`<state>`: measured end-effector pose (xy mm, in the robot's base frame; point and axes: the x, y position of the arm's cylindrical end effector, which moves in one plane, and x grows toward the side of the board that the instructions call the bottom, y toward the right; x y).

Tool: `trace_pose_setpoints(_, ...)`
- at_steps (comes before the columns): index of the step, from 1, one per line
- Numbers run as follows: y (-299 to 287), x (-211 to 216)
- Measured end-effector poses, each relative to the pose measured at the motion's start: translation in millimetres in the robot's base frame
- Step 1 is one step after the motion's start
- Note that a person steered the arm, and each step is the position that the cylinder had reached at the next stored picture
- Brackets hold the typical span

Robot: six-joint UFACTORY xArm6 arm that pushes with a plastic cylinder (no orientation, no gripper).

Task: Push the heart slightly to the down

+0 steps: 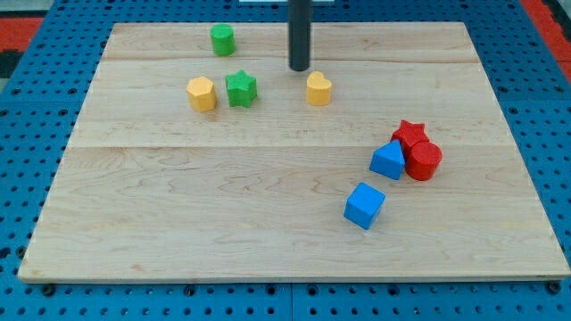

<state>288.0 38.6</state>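
Note:
The yellow heart point(318, 88) lies on the wooden board point(223, 214) in the upper middle. My tip point(299, 69) is the lower end of a dark rod that comes down from the view's top. It stands just above and to the left of the heart, close to it with a small gap showing.
A green star point(241, 88) and a yellow hexagon point(202, 93) lie left of the heart. A green cylinder-like block point(222, 39) is near the top. At the right sit a red star point(410, 135), a red cylinder point(423, 161) and a blue triangle point(388, 160). A blue cube point(364, 205) lies below them.

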Motion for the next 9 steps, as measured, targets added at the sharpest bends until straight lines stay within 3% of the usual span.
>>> trace_pose_setpoints(1,47,47)
trace_pose_setpoints(2,41,70)
trace_pose_setpoints(3,72,19)
trace_pose_setpoints(4,36,-5)
trace_pose_setpoints(6,13,50)
trace_pose_setpoints(9,36,-30)
